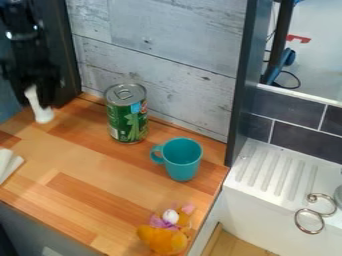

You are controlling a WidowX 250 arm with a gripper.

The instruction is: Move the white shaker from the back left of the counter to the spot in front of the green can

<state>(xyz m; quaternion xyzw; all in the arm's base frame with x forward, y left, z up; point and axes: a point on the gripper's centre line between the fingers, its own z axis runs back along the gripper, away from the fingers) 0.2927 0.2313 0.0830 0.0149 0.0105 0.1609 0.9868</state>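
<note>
Your black metal pincer overlaps a slim, white, tilted object.
You can't tell whether it's clamped; a green, cylindrical metal can stands near it.

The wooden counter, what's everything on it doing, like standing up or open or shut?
Green can: standing upright, lid closed.
Teal mug: upright, open at the top.
Orange toy: near the edge; sitting or lying, I can't tell.
White stick-like thing: tilted, top end at the robot's hand.
Pale thing at left: lying down, partly out of view.
</note>
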